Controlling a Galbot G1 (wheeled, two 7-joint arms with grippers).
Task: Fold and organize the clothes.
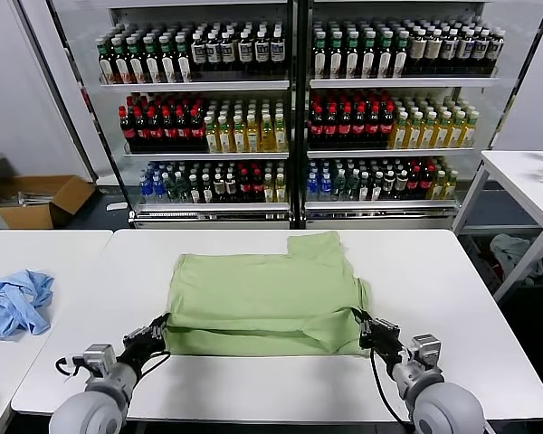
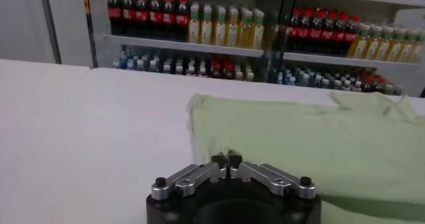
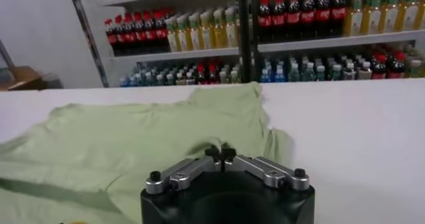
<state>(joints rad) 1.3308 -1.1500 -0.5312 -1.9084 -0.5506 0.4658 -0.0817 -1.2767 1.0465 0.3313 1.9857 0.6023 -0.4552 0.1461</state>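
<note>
The light green shirt lies flat on the white table, back side up, with its near part doubled into a thicker band; no print or buttons show. My left gripper is at the shirt's near left corner, shut on the cloth edge. My right gripper is at the near right corner, also shut on the cloth. In the left wrist view the gripper has its tips together at the shirt. In the right wrist view the gripper pinches a small ridge of the shirt.
A crumpled light blue garment lies on the neighbouring table at the left. Glass-door drink coolers stand behind the table. Another white table is at the right, and a cardboard box sits on the floor at the far left.
</note>
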